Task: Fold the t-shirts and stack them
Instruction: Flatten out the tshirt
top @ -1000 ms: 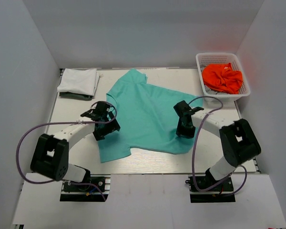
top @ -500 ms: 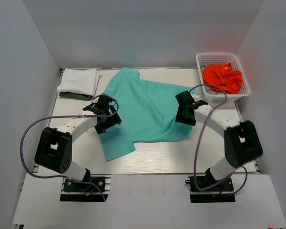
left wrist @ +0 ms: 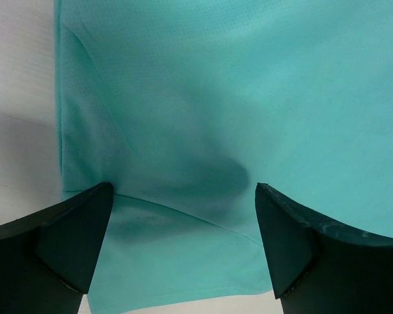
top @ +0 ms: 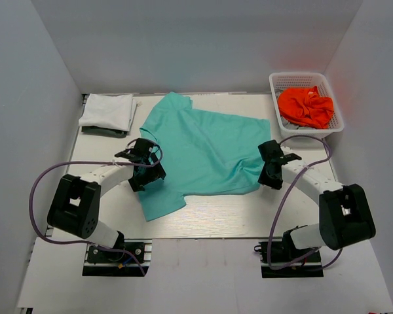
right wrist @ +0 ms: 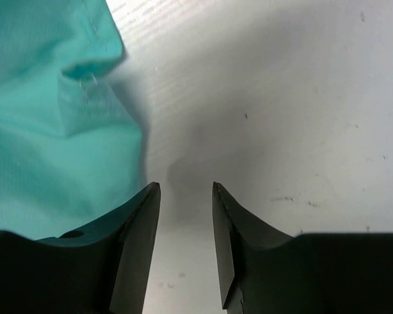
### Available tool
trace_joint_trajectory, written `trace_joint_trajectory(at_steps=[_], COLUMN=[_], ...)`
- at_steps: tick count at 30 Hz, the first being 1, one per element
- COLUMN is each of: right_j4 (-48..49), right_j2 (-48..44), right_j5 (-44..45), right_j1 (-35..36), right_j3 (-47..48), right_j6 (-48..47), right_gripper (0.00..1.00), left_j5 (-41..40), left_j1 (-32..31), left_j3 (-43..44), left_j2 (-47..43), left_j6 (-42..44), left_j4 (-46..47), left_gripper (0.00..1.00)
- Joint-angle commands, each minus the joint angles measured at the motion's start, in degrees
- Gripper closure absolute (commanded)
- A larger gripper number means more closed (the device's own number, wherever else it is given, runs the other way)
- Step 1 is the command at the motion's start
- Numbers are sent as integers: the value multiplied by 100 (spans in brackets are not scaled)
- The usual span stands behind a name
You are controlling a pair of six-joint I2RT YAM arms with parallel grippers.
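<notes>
At the far left corner of the desk (top: 216,212), a white t-shirt (top: 107,110) lies folded on top of a dark t-shirt (top: 103,131), of which only a thin edge shows. This is the start of the stack.

The left end effector (top: 146,171) hangs low over the left side of the teal t-shirt (top: 203,150), near a sleeve. In the left wrist view its fingers are spread wide with only teal cloth below them. They grip nothing, and it is not clear whether they touch the cloth.

The teal t-shirt lies open across the middle of the desk, turned at a slant, with some rumpling along its near right edge.

The right end effector (top: 273,175) sits just past that right edge. In the right wrist view its fingers stand a narrow gap apart over bare desk. They hold nothing, and the teal hem is just to their left.

In the far right corner, a white mesh basket (top: 299,74) holds a crumpled orange t-shirt (top: 306,106).

The step in hand looks like laying out the teal t-shirt, with folding not yet begun. The next move probably calls for each end effector to close on a cloth edge. The right one would first need to shift left onto the hem. The rumpled edge should be pulled smooth before a side is folded over. The loose knit may bunch or slip if only a thin pinch is taken.
</notes>
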Motion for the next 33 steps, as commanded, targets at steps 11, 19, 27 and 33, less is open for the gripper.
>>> trace_joint_trajectory(at_steps=[11,19,27,33], right_j4=[1080,1378,1554,468], right_j2=[444,567,1016,87], right_j5=[-301,-504,-732,-206], right_j1=[-386,-570,-649,-413], right_j3=[184,176,70,280], right_j6=[-29,-178,-231,-301], right_gripper=[57,57,95,100], left_j5=[-44,-44,9,-43], left_j1=[14,14,14,14], left_j3=[-514,-620,-620,-725], left_j2=[42,42,148,95], left_j6=[-34,-87,-87,-87], left_j4=[44,44,96,149], left_gripper=[0,0,0,0])
